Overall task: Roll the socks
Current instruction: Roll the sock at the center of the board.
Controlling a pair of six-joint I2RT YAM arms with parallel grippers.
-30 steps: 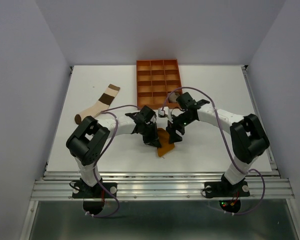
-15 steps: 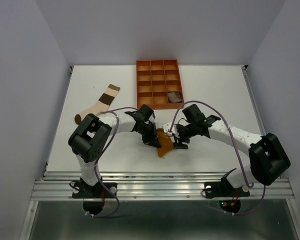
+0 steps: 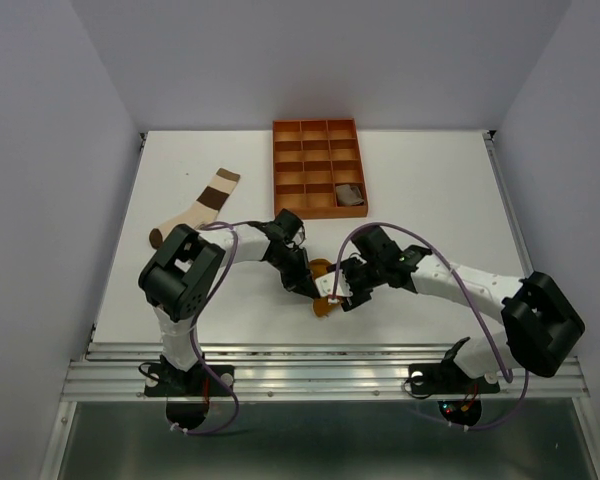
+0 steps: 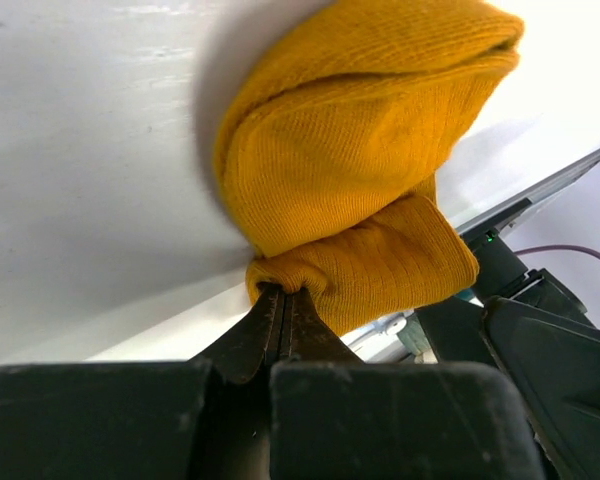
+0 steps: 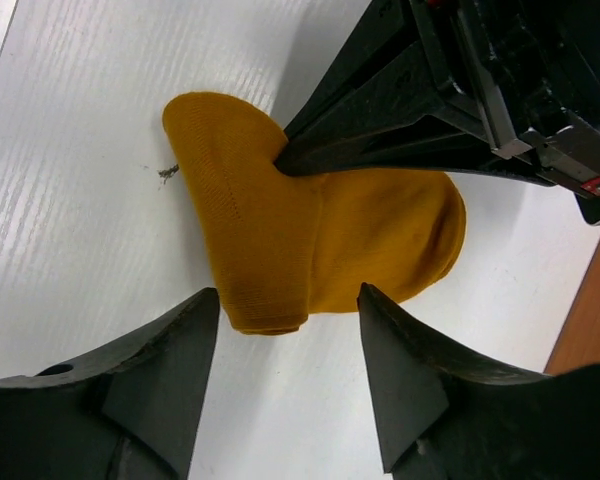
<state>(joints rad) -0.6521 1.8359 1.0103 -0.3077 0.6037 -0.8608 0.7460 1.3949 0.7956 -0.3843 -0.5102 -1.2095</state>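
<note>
My right gripper (image 3: 337,296) stays near mid-frame, below the rigid orange compartment tray (image 3: 277,165), jaws narrowing beside the plain mustard-orange fabric sock (image 3: 323,304), now bunched smaller. A rolled grey fabric sock (image 3: 349,195) stays in the tray's lower-right cell.

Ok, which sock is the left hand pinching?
The mustard sock, folded mid-table; the colour-blocked sock lies flat far left, the taupe one sits in the tray.

No readable text, label or number appears anywhere.
</note>
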